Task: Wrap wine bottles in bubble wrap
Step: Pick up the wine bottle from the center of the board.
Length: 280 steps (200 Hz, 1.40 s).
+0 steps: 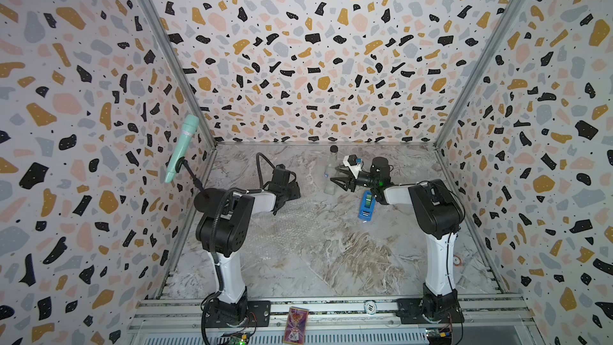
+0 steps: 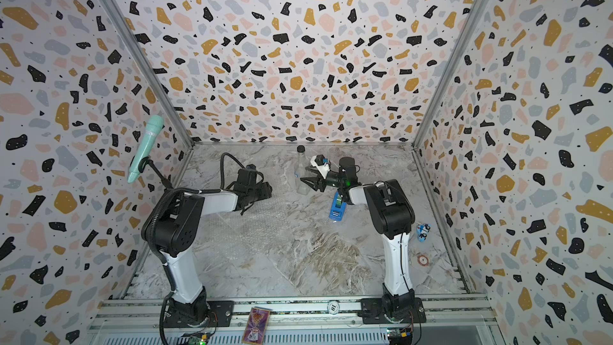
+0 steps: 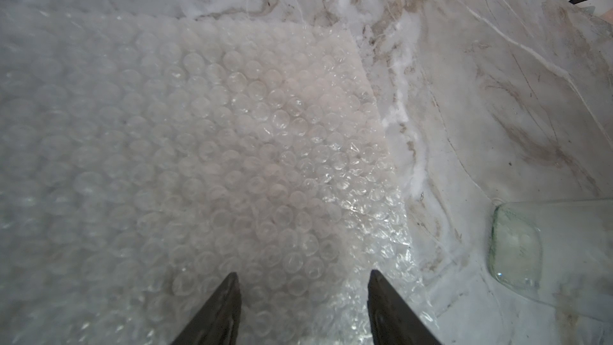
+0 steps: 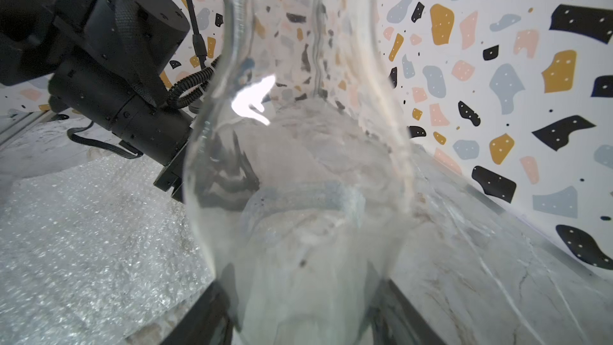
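Observation:
The wine bottle (image 1: pixel 332 162) of clear glass with a black cap stands on the marble table near the back wall, also seen in a top view (image 2: pixel 301 165). My right gripper (image 1: pixel 337 183) reaches in from the right. In the right wrist view its fingers (image 4: pixel 212 306) press on both sides of the bottle's (image 4: pixel 298 194) lower body. The bubble wrap (image 1: pixel 265 237) lies flat on the table's left half. My left gripper (image 3: pixel 303 273) hovers open over the bubble wrap (image 3: pixel 232 127) near its edge, holding nothing. The bottle's base (image 3: pixel 514 250) shows beside that edge.
A blue tape dispenser (image 1: pixel 366 205) lies under my right forearm. A mint microphone (image 1: pixel 182 147) sits on a black stand near the left wall above my left arm. A small blue-and-white object (image 2: pixel 423 231) sits near the right wall. A printed card (image 1: pixel 295 325) rests on the front rail.

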### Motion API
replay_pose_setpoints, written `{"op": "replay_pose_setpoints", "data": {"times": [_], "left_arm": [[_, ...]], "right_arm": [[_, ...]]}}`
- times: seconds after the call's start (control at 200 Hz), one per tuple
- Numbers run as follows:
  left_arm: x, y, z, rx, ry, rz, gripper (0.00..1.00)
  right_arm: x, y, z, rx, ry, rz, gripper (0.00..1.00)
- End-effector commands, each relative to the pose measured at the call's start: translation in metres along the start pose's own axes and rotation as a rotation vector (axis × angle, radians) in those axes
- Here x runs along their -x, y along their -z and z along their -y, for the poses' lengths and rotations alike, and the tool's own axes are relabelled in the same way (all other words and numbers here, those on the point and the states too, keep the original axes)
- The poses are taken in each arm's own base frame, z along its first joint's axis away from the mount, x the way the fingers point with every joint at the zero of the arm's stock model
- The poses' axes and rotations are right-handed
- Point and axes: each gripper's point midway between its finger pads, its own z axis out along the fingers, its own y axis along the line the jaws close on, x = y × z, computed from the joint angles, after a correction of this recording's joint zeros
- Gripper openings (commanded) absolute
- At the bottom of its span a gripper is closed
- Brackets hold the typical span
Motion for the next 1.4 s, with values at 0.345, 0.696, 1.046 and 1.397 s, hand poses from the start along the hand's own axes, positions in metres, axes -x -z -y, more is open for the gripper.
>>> {"op": "replay_pose_setpoints", "data": {"times": [0.345, 0.696, 1.046, 1.397], "left_arm": [[-0.047, 0.003, 0.021, -0.029, -0.046, -0.121, 0.60], [-0.064, 0.012, 0.081, -0.123, -0.039, -0.103, 0.60], [-0.037, 0.036, 0.104, -0.124, -0.023, -0.039, 0.66], [-0.006, 0.079, 0.066, -0.070, -0.009, 0.002, 0.74]], "right_arm": [[0.043, 0.019, -0.014, -0.056, 0.053, 0.106, 0.44], [0.068, 0.058, -0.020, -0.169, 0.056, 0.163, 0.41], [0.087, 0.083, -0.021, -0.280, 0.023, 0.101, 0.38], [0.091, 0.070, -0.040, -0.313, 0.003, -0.154, 0.36]]}}
